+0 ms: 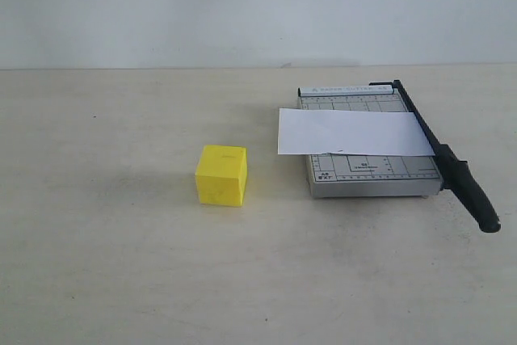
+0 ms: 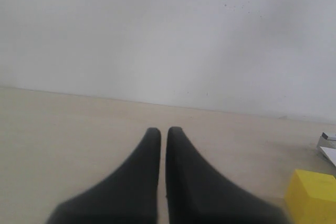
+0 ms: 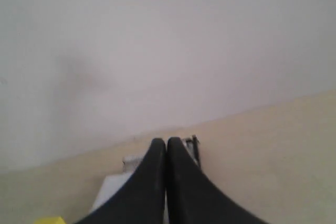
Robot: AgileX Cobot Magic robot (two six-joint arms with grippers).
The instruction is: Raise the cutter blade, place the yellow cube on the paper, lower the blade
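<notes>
The yellow cube (image 1: 221, 175) rests on the beige table, left of the grey trimmer base (image 1: 367, 171). The white paper (image 1: 351, 132) lies across that base, overhanging its left edge. The cutter blade (image 1: 447, 158) is down along the base's right side, its thick handle pointing toward the front. Neither arm shows in the exterior view. My left gripper (image 2: 163, 130) is shut and empty above bare table, with the yellow cube (image 2: 311, 193) off to one side. My right gripper (image 3: 166, 141) is shut and empty, with the paper (image 3: 111, 192) and the blade's hinge end (image 3: 195, 145) behind it.
A plain white wall (image 1: 258, 6) bounds the table's far edge. The trimmer base's corner (image 2: 328, 140) peeks in at the edge of the left wrist view. A sliver of yellow (image 3: 50, 220) shows at the right wrist view's edge.
</notes>
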